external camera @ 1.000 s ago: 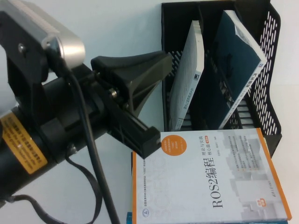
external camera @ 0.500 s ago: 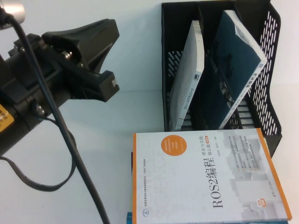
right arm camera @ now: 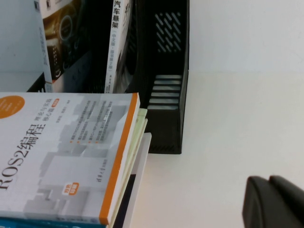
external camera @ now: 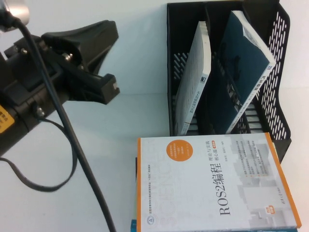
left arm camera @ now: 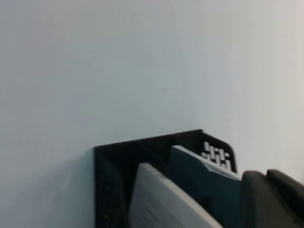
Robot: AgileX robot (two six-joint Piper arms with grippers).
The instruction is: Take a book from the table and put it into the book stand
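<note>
The book [external camera: 244,63], with its dark teal back cover showing, leans inside the black book stand [external camera: 282,77] in a slot right of the pale grey-white book [external camera: 193,82]. Its spine with black Chinese title shows in the right wrist view [right arm camera: 116,42]. My left gripper [external camera: 108,72] hovers over the white table [external camera: 140,72], left of the stand and apart from it, shut and empty. Its fingertips [left arm camera: 273,199] show beside the teal book [left arm camera: 199,180]. My right gripper [right arm camera: 273,202] is shut and empty above bare table, right of the stand; it is outside the high view.
The orange-edged "ROS2" book [external camera: 212,183] lies flat on a small stack in front of the stand, also in the right wrist view [right arm camera: 61,152]. The stand's rightmost slot [right arm camera: 164,90] holds nothing. The left arm's cable [external camera: 72,145] hangs over the table.
My left arm has drawn back to the left, away from the stand and the ROS2 book. Books and stand have not moved.
</note>
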